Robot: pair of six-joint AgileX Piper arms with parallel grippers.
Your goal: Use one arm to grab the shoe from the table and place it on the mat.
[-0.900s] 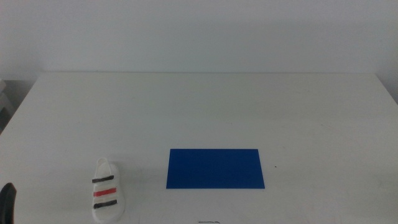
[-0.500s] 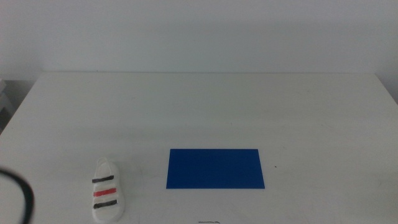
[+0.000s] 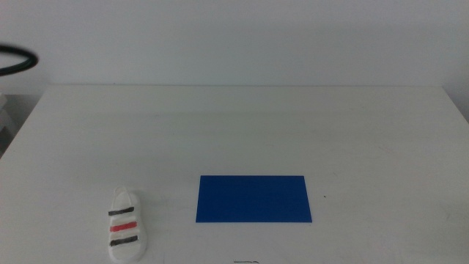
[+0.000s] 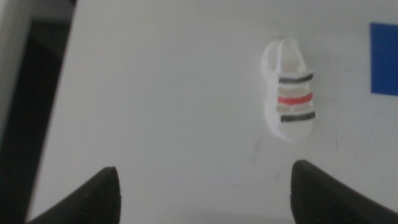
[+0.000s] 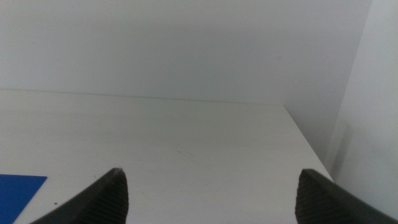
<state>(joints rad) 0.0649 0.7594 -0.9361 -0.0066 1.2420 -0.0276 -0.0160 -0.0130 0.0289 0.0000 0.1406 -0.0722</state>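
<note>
The white shoe (image 3: 127, 233) with two black straps and a red one lies on the white table (image 3: 242, 132) near its front left. The deep-blue mat (image 3: 253, 198) lies flat to the shoe's right. Of the left arm, the middle view shows only a black cable loop (image 3: 16, 60) at the far left edge. In the left wrist view the left gripper (image 4: 205, 193) is open, high above the table, with the shoe (image 4: 290, 106) ahead of it and a mat corner (image 4: 384, 59) at the edge. The right gripper (image 5: 211, 196) is open and well above the table's right side, out of the middle view.
The table's left edge (image 4: 59, 106) borders a dark floor gap in the left wrist view. A pale wall (image 5: 186, 43) stands behind the table's far edge. A sliver of the mat (image 5: 18, 190) shows in the right wrist view.
The left arm's cable loop has risen from the lower left edge to the upper left edge of the middle view. The shoe and mat have not moved.
</note>
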